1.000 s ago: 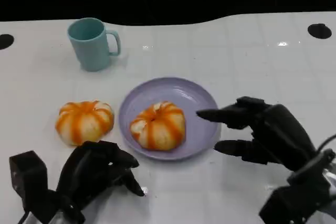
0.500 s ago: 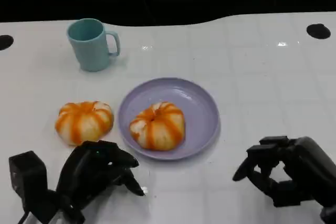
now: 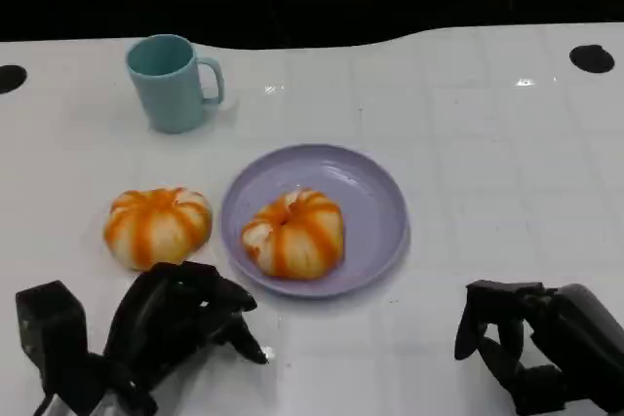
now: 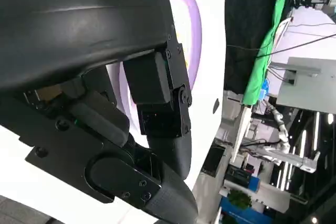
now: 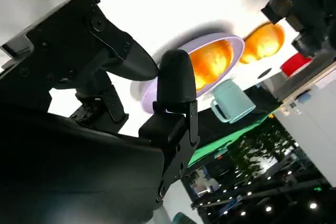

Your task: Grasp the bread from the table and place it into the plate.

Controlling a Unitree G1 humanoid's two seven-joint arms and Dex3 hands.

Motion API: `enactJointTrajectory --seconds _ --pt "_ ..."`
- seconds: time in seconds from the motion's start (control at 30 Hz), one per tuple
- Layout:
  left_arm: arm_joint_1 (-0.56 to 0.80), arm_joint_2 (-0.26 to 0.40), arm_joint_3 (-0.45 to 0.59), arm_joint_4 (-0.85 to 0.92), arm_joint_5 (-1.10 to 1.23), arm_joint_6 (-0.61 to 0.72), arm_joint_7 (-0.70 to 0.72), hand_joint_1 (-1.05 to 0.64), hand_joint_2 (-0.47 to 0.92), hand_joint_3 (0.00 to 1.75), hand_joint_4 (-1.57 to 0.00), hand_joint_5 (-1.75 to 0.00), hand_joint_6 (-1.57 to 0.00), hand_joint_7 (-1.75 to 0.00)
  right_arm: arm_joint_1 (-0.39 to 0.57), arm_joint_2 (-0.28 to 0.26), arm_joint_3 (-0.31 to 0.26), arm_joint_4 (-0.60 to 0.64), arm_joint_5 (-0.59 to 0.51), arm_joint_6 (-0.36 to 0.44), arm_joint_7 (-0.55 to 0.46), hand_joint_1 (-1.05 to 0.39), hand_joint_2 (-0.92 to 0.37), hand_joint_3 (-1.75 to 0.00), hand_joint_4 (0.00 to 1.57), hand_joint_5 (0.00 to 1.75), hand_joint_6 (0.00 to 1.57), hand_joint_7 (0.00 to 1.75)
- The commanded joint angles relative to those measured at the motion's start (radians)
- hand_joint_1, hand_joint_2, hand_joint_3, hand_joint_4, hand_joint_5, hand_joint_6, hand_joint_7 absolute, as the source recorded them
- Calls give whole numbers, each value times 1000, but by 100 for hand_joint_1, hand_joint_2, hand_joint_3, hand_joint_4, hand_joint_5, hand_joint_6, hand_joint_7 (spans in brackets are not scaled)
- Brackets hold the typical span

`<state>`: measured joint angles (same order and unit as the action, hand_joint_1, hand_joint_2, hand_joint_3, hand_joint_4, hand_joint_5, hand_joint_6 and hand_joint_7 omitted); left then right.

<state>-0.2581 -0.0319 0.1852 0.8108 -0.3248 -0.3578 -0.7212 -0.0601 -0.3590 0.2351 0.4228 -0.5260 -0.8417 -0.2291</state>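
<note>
White glossy table (image 3: 507,143) carried everything. Round lilac plastic plate (image 3: 375,197) at centre held one orange-striped round bread bun (image 3: 293,232). Second striped bun (image 3: 156,225) lay on table just left of plate. Teal ceramic mug (image 3: 171,81) far left. Left hand (image 3: 175,323) near bun, fingers curled, holding nothing. Right hand (image 3: 531,343) near right, fingers curled, holding nothing. Bun judged soft, light, squashable; grip gently across sides.

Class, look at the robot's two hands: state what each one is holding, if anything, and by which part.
Nothing is held. The left hand and right hand sit curled near the table's front edge; one bread lies in the plate, the other bread on the table.
</note>
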Motion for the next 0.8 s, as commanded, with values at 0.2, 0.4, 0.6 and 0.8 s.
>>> enactJointTrajectory --seconds 0.2,0.4,0.6,0.8 --pt "-4 26 7 23 0 -14 -10 -105 74 0 -157 -57 -157 -16 -36 13 -9 81 -26 -2 -59 -15 -36 -139 90 175 69 173" --pt "-14 27 9 39 -2 -12 -4 -105 73 0 -157 -58 -157 -18 -50 16 -7 107 -31 -2 -64 -15 -35 -140 90 175 68 173" --pt "-32 30 19 68 -12 -8 -23 -105 73 0 -157 -58 -157 -17 -69 18 0 137 -50 -7 -91 -17 -35 -139 90 175 68 171" --pt "-37 33 22 79 -7 -15 -27 -105 73 0 -157 -57 -157 -16 -82 23 4 161 -60 -17 -119 -16 -35 -139 89 175 68 170"
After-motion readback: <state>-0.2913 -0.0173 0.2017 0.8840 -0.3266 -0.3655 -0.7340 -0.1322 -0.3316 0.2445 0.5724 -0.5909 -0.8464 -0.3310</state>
